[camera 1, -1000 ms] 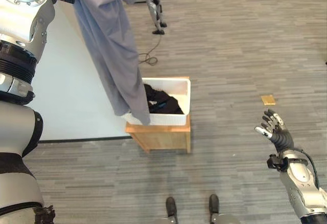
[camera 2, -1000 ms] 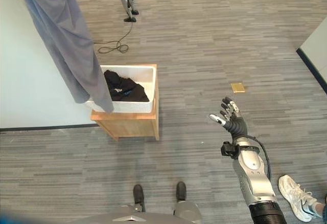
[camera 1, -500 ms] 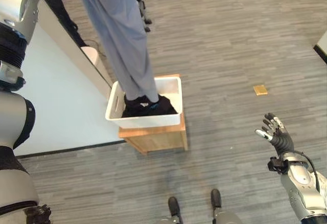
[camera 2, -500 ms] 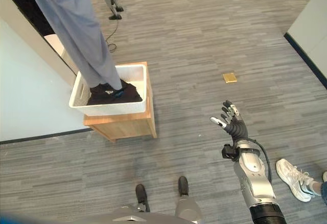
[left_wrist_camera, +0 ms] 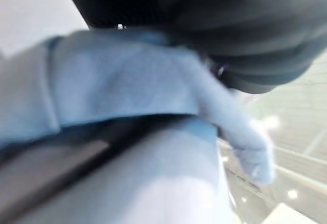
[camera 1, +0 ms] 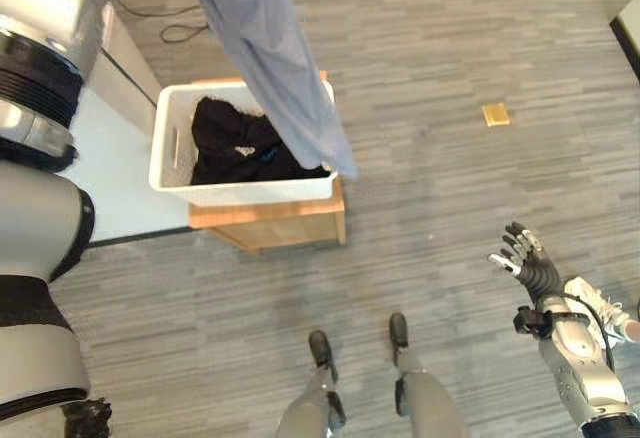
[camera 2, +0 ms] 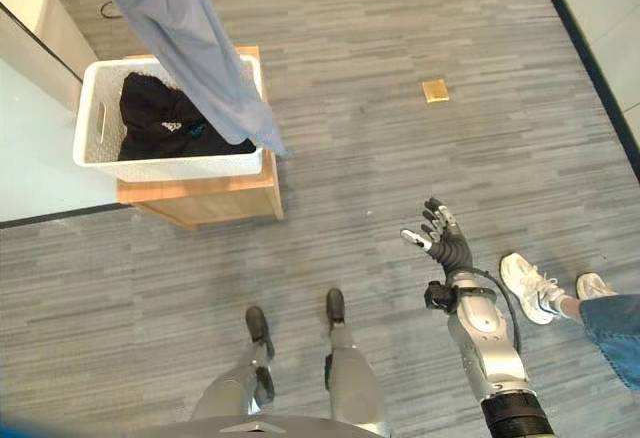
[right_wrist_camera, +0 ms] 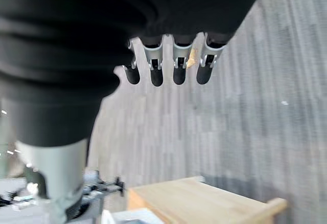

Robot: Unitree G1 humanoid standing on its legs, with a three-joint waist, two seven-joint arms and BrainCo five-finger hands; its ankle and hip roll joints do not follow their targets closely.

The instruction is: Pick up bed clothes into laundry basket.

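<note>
The right hand [camera 2: 441,242] hangs low over bare floor with its fingers [right_wrist_camera: 153,74] straight and spread, holding nothing. The left hand is out of sight above the head camera; its wrist view is full of pale blue cloth pressed against the dark cover, so I cannot tell how its fingers are set.

From there a long blue-grey garment [camera 1: 275,53] hangs down in 1 soft, limp fold. Half a second ago its hem dipped inside the basket; now it trails across the near right corner and its tip hangs just outside the rim. The whole scene has also shifted, so the camera has moved. My guess is that a release now could leave the tail draped over the edge.

The white basket [camera 2: 96,118] is a rigid rectangular tub with slotted handles, and a crumpled black garment [camera 1: 235,146] lies in it already. It sits on a plain wooden stool [camera 1: 272,227], beside a smooth white partition wall. The floor is grey, striped plank [camera 1: 480,198].
</note>
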